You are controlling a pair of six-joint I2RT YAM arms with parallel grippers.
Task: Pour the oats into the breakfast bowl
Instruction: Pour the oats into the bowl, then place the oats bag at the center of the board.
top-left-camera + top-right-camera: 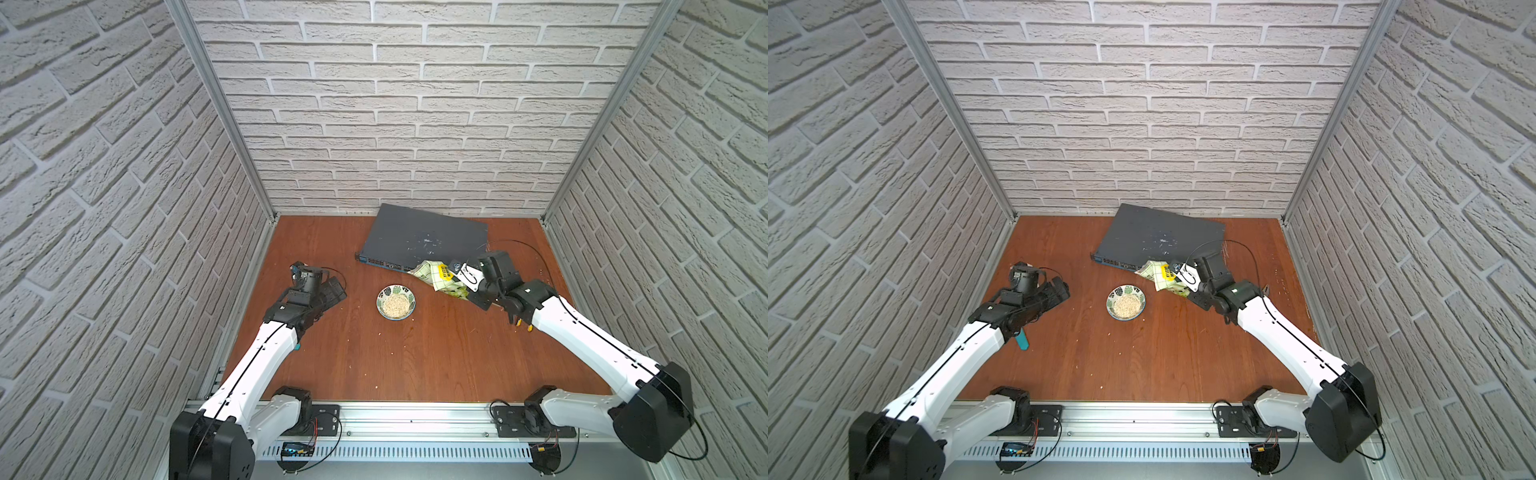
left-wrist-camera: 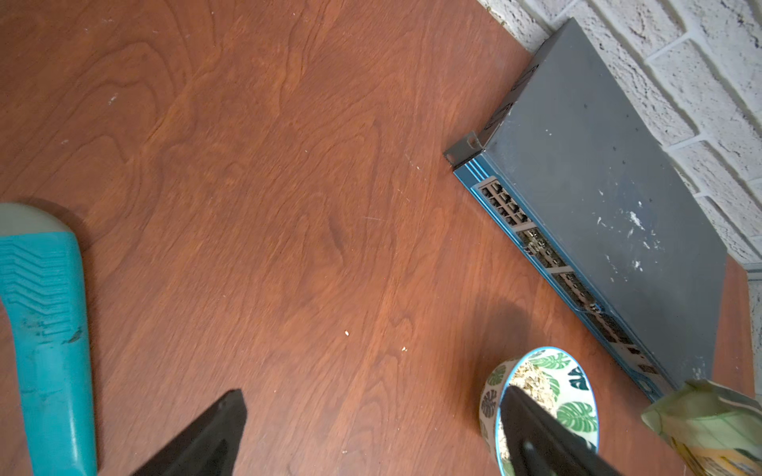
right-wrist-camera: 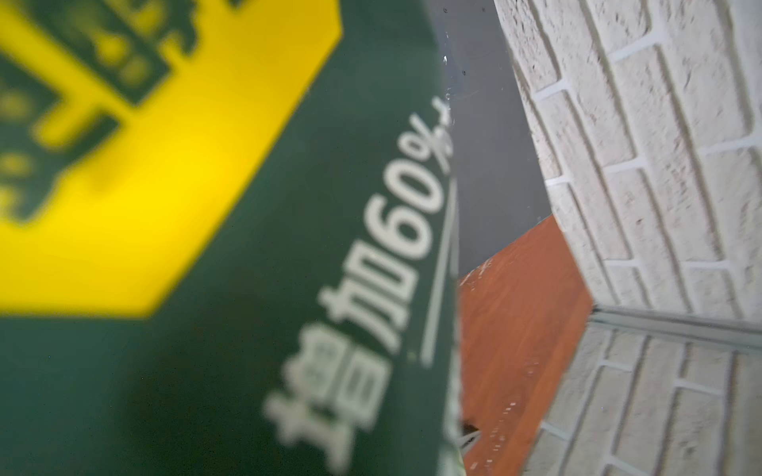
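The breakfast bowl (image 1: 409,296) (image 1: 1138,296) stands mid-table, white with green leaves, and the oats (image 1: 395,306) fill its middle as pale flakes. In the left wrist view the bowl (image 2: 577,395) sits behind one finger. The green pouch (image 1: 434,275) (image 1: 1160,274) hangs tilted to the right of the bowl, by the switch's front edge, not over the bowl. My right gripper (image 1: 459,283) is shut on it, and the pouch's dark green and yellow print (image 3: 206,247) fills the right wrist view. My left gripper (image 1: 334,291) (image 2: 373,393) is open and empty, left of the bowl.
A dark grey network switch (image 1: 424,237) (image 2: 598,185) lies at the back against the brick wall. A teal handled tool (image 1: 1022,341) (image 2: 45,329) lies under my left arm. A few loose flakes dot the wooden table (image 1: 415,365). Brick walls close in three sides.
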